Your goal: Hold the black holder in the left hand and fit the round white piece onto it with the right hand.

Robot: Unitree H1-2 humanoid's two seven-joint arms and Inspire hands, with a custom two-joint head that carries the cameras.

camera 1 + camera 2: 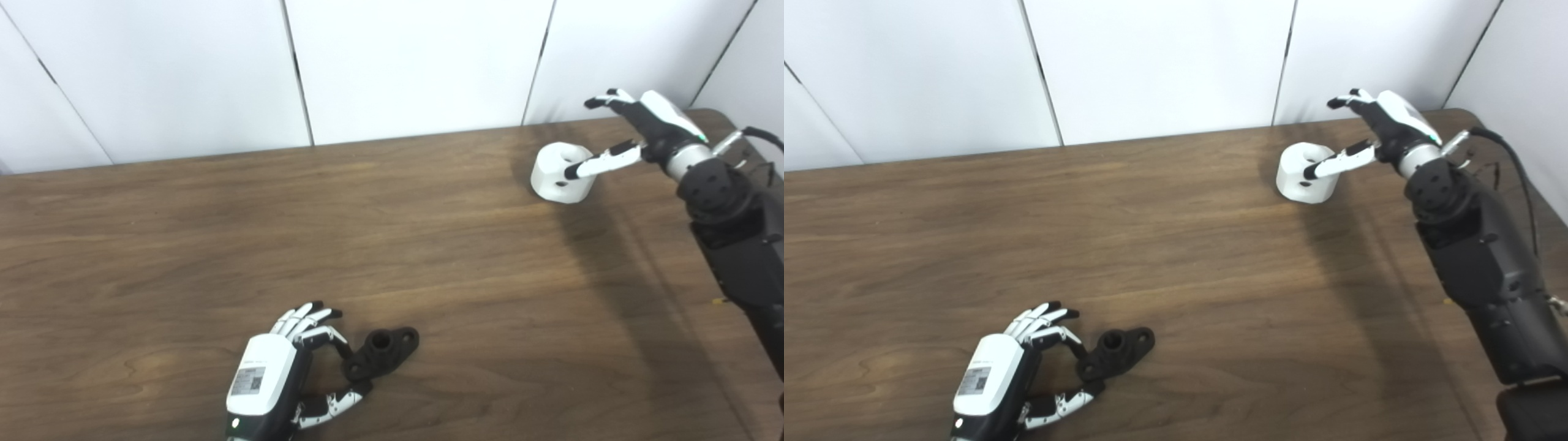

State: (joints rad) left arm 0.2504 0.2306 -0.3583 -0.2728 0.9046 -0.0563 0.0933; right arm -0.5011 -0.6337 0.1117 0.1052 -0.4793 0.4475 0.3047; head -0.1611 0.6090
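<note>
Left robot hand [288,367] lies low at the near edge of the surface [184,245], back plate up, its fingers [309,318] spread and curled, its thumb [334,401] reaching out below. The black holder [381,351] lies flat on the surface just right of this hand, its near end between the fingertips and the thumb tip. A curled fingertip and the thumb tip rest against it; the hand is partly closed. A small printed label with a square code sits on the white back plate [248,380]; its writing is too small to read.

Right robot hand [637,131] is far off at the back right, open, with fingers [606,98] raised above the surface and pointing left. Its thumb [597,162] stretches toward the round white piece [558,177], the black tip lying over the piece's top near its central hole. The piece stands on the surface, not lifted, with a small dark hole in its side wall. The hand does not grip it.

Holder and white piece are well apart, the holder at the front middle of the wood-grain surface, the piece at the back right. White wall panels [416,61] stand behind.
</note>
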